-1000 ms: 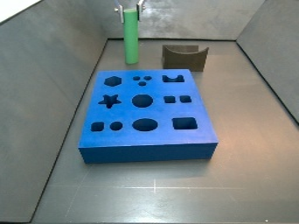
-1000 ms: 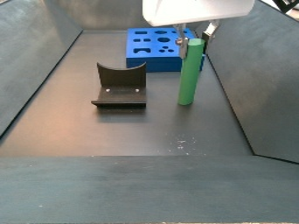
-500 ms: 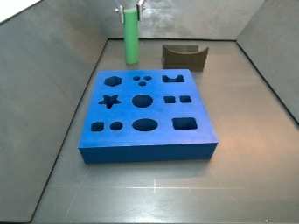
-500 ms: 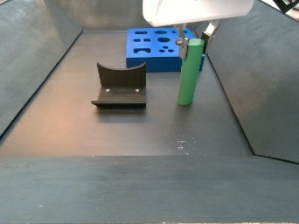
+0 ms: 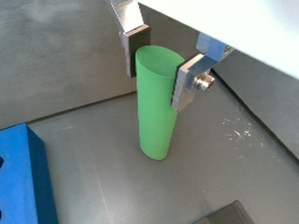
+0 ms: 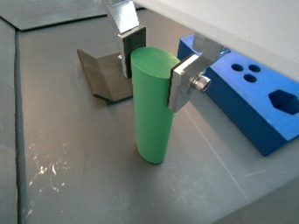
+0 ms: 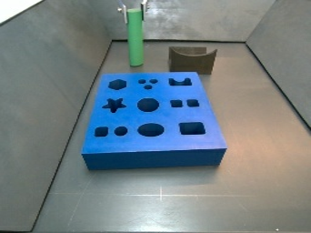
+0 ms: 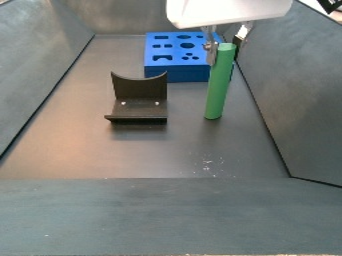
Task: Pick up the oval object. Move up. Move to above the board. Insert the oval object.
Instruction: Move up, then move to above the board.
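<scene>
The oval object, a tall green peg (image 5: 156, 105), stands upright on the dark floor; it also shows in the other views (image 6: 152, 105) (image 7: 135, 41) (image 8: 215, 85). My gripper (image 5: 158, 74) (image 6: 156, 74) straddles the peg's top, with one silver finger on each side, pads against the peg. In the side views the gripper (image 7: 134, 9) (image 8: 225, 38) is at the peg's top. The blue board (image 7: 152, 148) (image 8: 174, 72) lies flat beside the peg, its cut-out holes facing up. A board corner shows in both wrist views (image 6: 251, 114) (image 5: 17, 175).
A dark brown notched block (image 7: 192, 58) (image 8: 136, 98) (image 6: 103, 70) stands on the floor near the peg, beyond the board's far edge. Grey sloping walls (image 7: 73, 55) enclose the floor on the sides and back.
</scene>
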{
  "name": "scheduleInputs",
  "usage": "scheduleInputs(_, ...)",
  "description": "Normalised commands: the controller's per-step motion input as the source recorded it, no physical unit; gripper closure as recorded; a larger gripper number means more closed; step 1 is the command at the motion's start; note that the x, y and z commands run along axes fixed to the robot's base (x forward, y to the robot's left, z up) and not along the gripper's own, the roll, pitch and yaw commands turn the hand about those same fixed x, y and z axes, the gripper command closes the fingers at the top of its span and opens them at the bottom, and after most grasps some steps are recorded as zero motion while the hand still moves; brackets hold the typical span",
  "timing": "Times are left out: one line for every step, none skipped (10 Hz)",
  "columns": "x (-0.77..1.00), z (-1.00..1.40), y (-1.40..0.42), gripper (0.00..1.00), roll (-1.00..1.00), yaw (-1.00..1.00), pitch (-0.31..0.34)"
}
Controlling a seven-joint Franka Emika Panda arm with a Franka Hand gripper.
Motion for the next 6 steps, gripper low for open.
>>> scheduleInputs(0.02,0.84,-0.03,1.0,0.0,-0.01,0.021)
scheduleInputs(0.0,0.73,-0.02,1.0,0.0,-0.01,0.055)
scheduleInputs(0.01,0.58,-0.01,1.0,0.01,-0.01,0.07)
scheduleInputs(0.01,0.42,0.0,1.0,0.02,-0.01,0.083)
scheduleInputs(0.02,0.26,0.01,1.0,0.03,-0.01,0.096)
scheduleInputs(0.17,1.0,-0.18,1.0,0.18,0.17,0.162)
